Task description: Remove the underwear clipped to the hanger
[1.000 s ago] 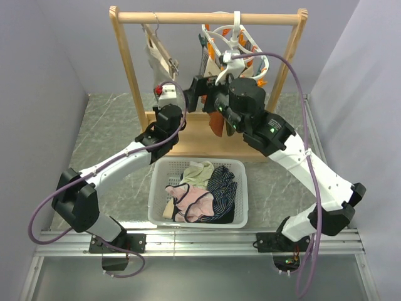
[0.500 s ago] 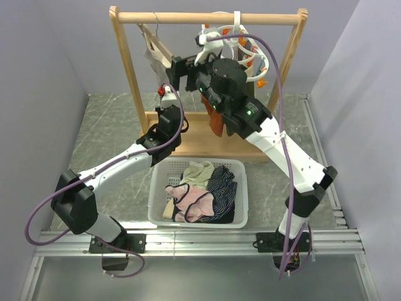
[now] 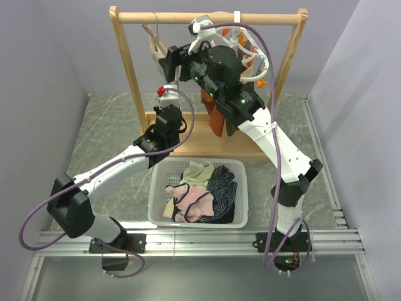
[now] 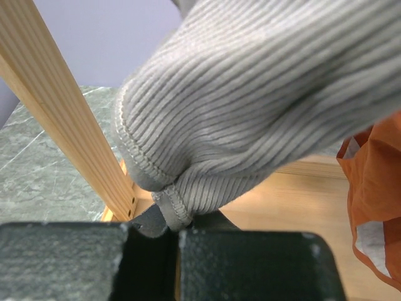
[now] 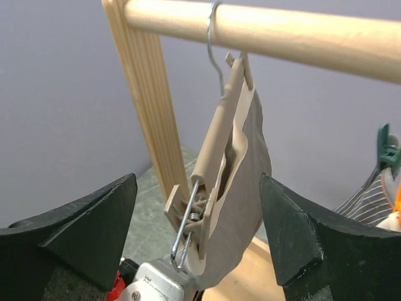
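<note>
Two arms, with one left end effector (image 4: 177, 235) and one right end effector (image 5: 197, 188). One wooden rack (image 3: 130, 69), one basket (image 3: 169, 162), one white peg hanger (image 3: 237, 22), one wooden clip hanger (image 5: 210, 157), one taupe-grey brief (image 4: 250, 106).

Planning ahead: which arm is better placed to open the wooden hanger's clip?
Probably right: the open right gripper faces the clip head-on, while the left gripper is shut on the hem of the grey underwear.
</note>
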You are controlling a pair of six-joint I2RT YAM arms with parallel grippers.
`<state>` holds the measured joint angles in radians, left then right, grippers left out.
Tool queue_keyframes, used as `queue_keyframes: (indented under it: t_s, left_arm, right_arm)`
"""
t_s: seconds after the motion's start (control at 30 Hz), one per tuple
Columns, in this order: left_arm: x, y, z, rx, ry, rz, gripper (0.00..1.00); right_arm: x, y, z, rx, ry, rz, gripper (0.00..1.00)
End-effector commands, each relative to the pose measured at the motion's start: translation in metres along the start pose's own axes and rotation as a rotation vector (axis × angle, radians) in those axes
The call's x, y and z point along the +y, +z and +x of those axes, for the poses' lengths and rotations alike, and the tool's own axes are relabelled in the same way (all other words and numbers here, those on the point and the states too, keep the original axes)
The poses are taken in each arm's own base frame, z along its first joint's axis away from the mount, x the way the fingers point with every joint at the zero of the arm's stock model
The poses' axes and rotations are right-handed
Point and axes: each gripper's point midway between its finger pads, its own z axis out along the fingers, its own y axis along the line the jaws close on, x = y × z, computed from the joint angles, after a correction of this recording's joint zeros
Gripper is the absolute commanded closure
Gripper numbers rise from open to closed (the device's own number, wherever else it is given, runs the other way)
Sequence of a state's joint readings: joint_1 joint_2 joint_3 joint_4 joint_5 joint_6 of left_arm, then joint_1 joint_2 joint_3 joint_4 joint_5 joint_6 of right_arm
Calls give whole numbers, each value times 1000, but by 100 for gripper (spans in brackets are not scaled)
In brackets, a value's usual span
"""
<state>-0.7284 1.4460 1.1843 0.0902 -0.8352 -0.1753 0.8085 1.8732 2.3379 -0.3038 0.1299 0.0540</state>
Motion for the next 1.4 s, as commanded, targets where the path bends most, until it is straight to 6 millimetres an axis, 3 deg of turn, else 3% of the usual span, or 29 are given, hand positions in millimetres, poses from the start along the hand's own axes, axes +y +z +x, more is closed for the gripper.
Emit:
queue_keyframes:
  t_s: [0.0, 0.17, 0.23, 0.3, 0.43, 0.47, 0.53, 0.57, 0.77, 0.9, 1.03, 1.13, 1.2, 1.23, 1.27, 1.3, 1.37]
  left_arm:
    - [-1, -7, -34, -59, -46, 12, 100]
    - [-1, -9, -39, -67, -49, 15, 99]
    - [-2, -9, -41, -71, -52, 17, 99]
    - [-2, -10, -43, -75, -57, 18, 99]
    - [-3, -10, -41, -68, -45, 18, 99]
    - [-3, -10, -41, -68, -45, 18, 99]
    - [-4, -10, -39, -64, -41, 17, 99]
    - [-4, -11, -39, -65, -40, 21, 99]
    - [-4, -12, -35, -57, -31, 19, 99]
    - [-6, -17, -21, -13, -4, 37, 99]
    - [-2, -24, -7, 16, 2, 44, 99]
    - [-1, -29, -2, 38, 6, 49, 99]
    - [-5, -34, -6, 34, -3, 64, 99]
    - [-5, -36, -6, 38, 1, 68, 99]
    - [-7, -39, -10, 33, -7, 76, 99]
    - [-7, -41, -14, 31, -12, 81, 99]
    - [-10, -45, -17, 35, -18, 97, 99]
  right_arm:
    - [5, -3, -13, -21, 8, -37, 16]
    - [1, -5, 6, 44, -17, -5, 21]
    - [-3, -8, 5, 41, -25, 15, 24]
    - [-3, -8, 9, 50, -28, 18, 33]
    - [-5, -7, 8, 45, -14, 35, 66]
    - [-7, -7, 7, 40, -12, 46, 79]
    - [-8, -6, 6, 36, -10, 55, 89]
    - [-10, -5, 4, 29, -11, 63, 99]
    - [-10, -1, 0, 18, -3, 64, 100]
    - [-12, -5, -8, 0, 12, 61, 100]
    - [-16, -10, -7, 16, 35, 58, 38]
    - [-22, -21, -14, 5, 73, 61, 13]
    - [-24, -36, -35, -46, 98, 62, 6]
    - [-30, -38, -24, -26, 99, 72, 2]
    - [-30, -43, -27, -36, 119, 61, 1]
    - [-31, -59, -43, -69, 135, 49, 1]
    - [-38, -65, -36, -69, 184, 27, 0]
